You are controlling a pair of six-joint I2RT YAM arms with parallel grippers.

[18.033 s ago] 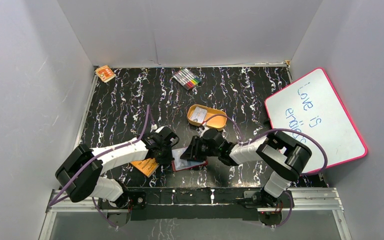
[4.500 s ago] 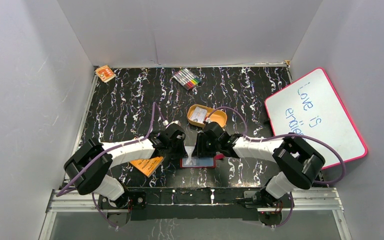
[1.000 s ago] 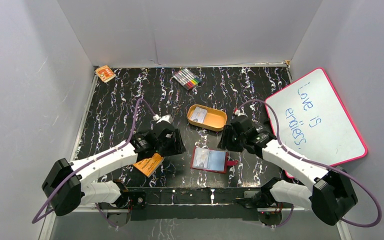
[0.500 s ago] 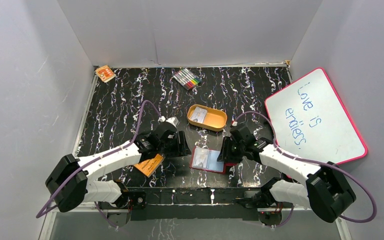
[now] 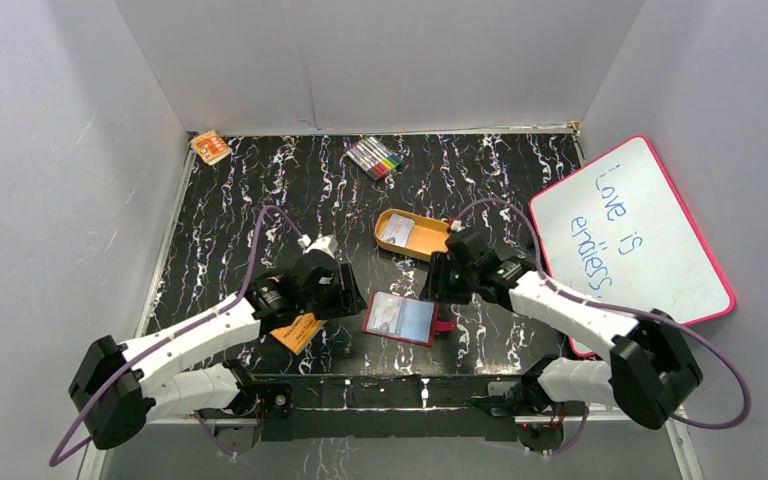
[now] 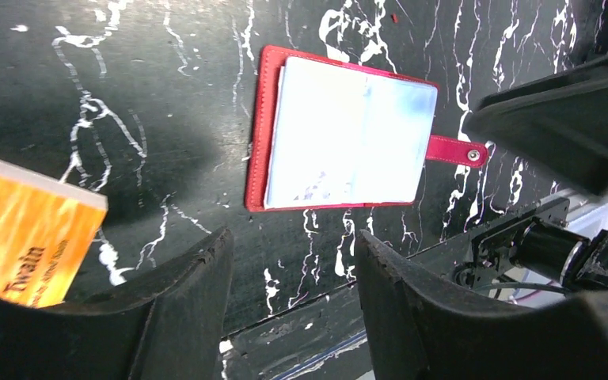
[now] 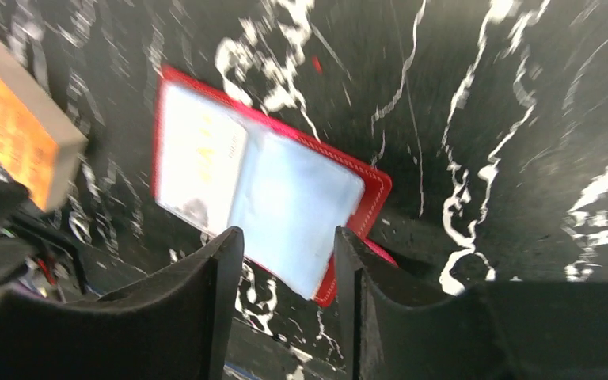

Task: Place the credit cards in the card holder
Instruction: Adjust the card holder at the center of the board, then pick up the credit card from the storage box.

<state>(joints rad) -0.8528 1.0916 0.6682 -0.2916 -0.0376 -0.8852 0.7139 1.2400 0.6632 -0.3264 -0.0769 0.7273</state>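
Note:
The card holder (image 5: 400, 318) lies opened flat near the table's front edge, red-bordered with bluish-clear pockets (image 6: 340, 134) (image 7: 285, 202). Its snap tab (image 6: 455, 150) points right. A pale credit card (image 6: 317, 146) (image 7: 198, 162) with faint print sits in its left half. Another pale card (image 5: 395, 230) lies in the orange tin (image 5: 430, 242). My left gripper (image 5: 345, 297) (image 6: 293, 245) hovers just left of the holder, open and empty. Above the holder's right edge hangs my right gripper (image 5: 438, 287) (image 7: 286, 237), open, holding nothing.
An orange booklet (image 5: 298, 330) (image 6: 24, 229) lies left of the holder under my left arm. Coloured markers (image 5: 375, 157) and a small orange box (image 5: 210, 147) sit at the back. A pink-framed whiteboard (image 5: 625, 240) leans at the right.
The card holder has slid a little to the left. My right gripper dipped toward its right edge, then drew back up toward the tin. My left gripper has moved up.

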